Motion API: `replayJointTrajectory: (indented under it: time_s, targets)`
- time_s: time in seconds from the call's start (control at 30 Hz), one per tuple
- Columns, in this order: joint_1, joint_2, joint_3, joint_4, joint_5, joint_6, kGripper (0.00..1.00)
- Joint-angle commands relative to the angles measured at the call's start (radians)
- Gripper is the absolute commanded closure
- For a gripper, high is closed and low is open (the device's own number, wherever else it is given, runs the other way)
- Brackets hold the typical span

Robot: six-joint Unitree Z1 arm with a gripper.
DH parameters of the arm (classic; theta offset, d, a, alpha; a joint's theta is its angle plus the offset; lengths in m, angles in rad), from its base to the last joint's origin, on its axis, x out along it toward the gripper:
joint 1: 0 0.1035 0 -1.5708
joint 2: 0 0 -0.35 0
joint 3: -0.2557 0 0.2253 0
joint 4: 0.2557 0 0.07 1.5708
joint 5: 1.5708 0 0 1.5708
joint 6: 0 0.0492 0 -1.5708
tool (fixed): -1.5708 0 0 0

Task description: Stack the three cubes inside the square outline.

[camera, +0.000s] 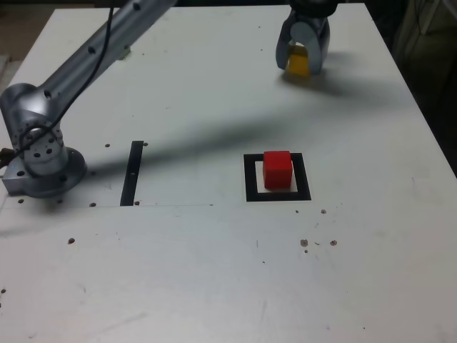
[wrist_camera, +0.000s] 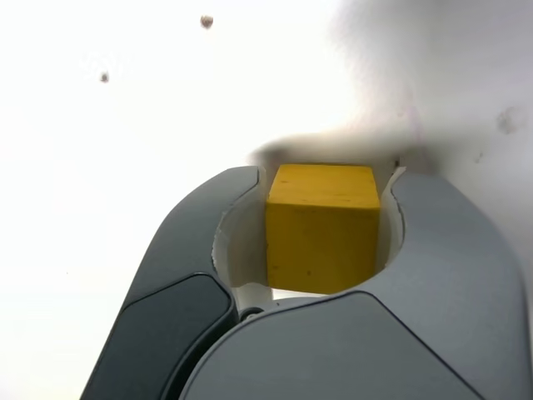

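A red cube (camera: 277, 168) sits inside the black square outline (camera: 251, 177) near the middle of the white table. At the far side of the table, toward the exterior view's right, my gripper (camera: 303, 66) is shut on a yellow cube (camera: 298, 64) that rests at table level. In the wrist view both grey fingers (wrist_camera: 200, 250) press against the sides of the yellow cube (wrist_camera: 321, 227). A sliver of a green cube shows behind the arm in the exterior view.
The arm's grey base (camera: 41, 153) stands at the exterior view's left, with the arm stretching across the back. A thin black strip (camera: 132, 173) lies between the base and the outline. Small dark specks dot the white table (camera: 214, 271).
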Motion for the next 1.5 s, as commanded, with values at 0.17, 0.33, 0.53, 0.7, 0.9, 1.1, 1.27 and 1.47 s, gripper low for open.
replayJointTrajectory:
  time_s: [0.17, 0.33, 0.53, 0.7, 0.9, 1.1, 1.27, 1.47]
  targets:
    - [-0.015, -0.077, 0.093, -0.02, -0.026, -0.038, 0.61]
    - [-0.026, -0.134, 0.177, -0.042, -0.054, -0.077, 0.61]
    - [-0.049, -0.213, 0.304, -0.086, -0.083, -0.134, 0.61]
    - [-0.069, -0.289, 0.421, -0.129, -0.091, -0.18, 0.61]
    - [-0.095, -0.375, 0.554, -0.168, -0.099, -0.233, 0.61]
    - [-0.131, -0.449, 0.66, -0.198, -0.113, -0.299, 0.61]
    - [-0.167, -0.508, 0.733, -0.21, -0.124, -0.364, 0.61]
    - [-0.211, -0.559, 0.808, -0.217, -0.137, -0.429, 0.61]
